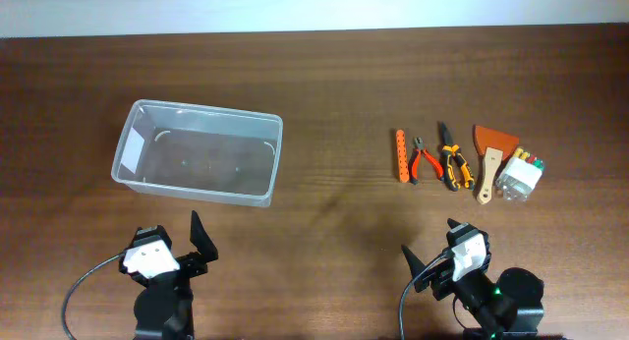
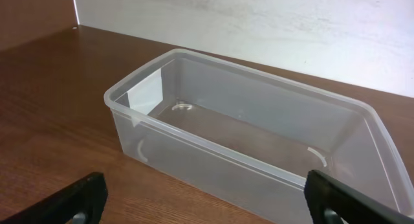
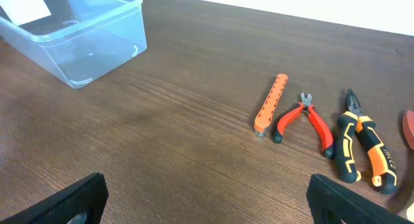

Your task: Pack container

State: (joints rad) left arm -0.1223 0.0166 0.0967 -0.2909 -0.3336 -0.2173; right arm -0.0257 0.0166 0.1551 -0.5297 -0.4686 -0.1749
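The clear plastic container (image 1: 201, 151) stands empty at the left of the table; it also shows in the left wrist view (image 2: 252, 140) and the right wrist view (image 3: 71, 36). A row of tools lies at the right: an orange bit holder (image 1: 401, 155), red cutters (image 1: 426, 161), orange-black pliers (image 1: 452, 166), a scraper with a wooden handle (image 1: 490, 153) and a small clear box with coloured pieces (image 1: 520, 177). My left gripper (image 1: 177, 244) is open and empty in front of the container. My right gripper (image 1: 437, 250) is open and empty, in front of the tools.
The wooden table (image 1: 334, 104) ends at a pale wall at the back. The bit holder (image 3: 270, 104), cutters (image 3: 304, 117) and pliers (image 3: 359, 146) also show in the right wrist view.
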